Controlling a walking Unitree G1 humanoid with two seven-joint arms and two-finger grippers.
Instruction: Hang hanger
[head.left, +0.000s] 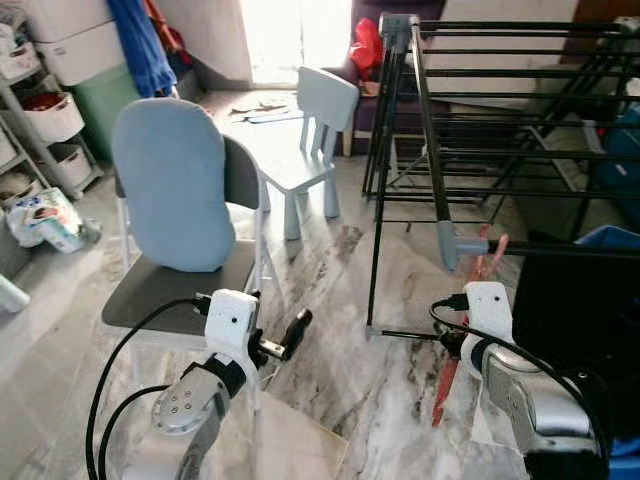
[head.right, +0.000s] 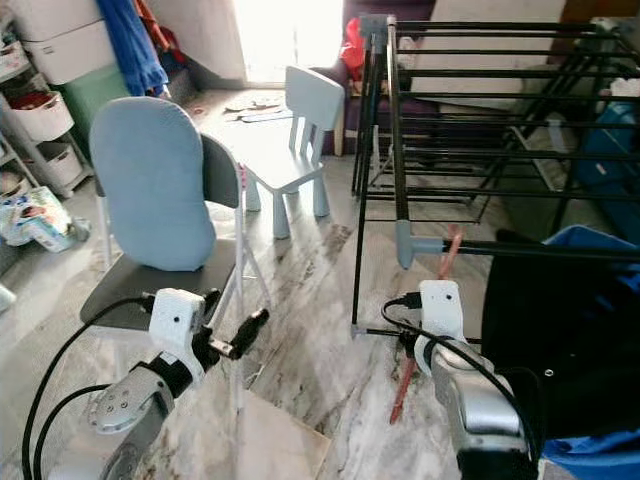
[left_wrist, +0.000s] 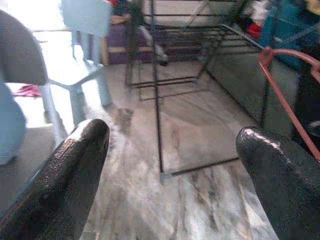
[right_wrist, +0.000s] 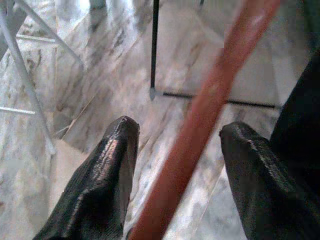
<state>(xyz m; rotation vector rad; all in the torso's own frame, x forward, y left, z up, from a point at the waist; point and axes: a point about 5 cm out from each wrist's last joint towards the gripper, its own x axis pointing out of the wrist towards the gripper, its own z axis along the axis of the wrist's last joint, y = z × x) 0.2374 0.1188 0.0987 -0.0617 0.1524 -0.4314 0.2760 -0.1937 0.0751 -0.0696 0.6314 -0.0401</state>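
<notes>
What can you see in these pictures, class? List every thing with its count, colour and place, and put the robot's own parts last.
Hanger: one, red, between the right gripper's spread fingers, by the rack's near rail.
Drying rack: one, black rails with grey joints, ahead on the right.
Chair: one, grey seat, ahead on the left.
Cushion: one, pale blue, upright on that chair.
Small chair: one, pale blue, farther back.
Shelves with white bins: far left.
Blue cloth: one, hanging at the back left.
Floor: grey marble.
Left gripper: black fingers, open, low by the chair.
Right gripper: black fingers, open around the hanger.
</notes>
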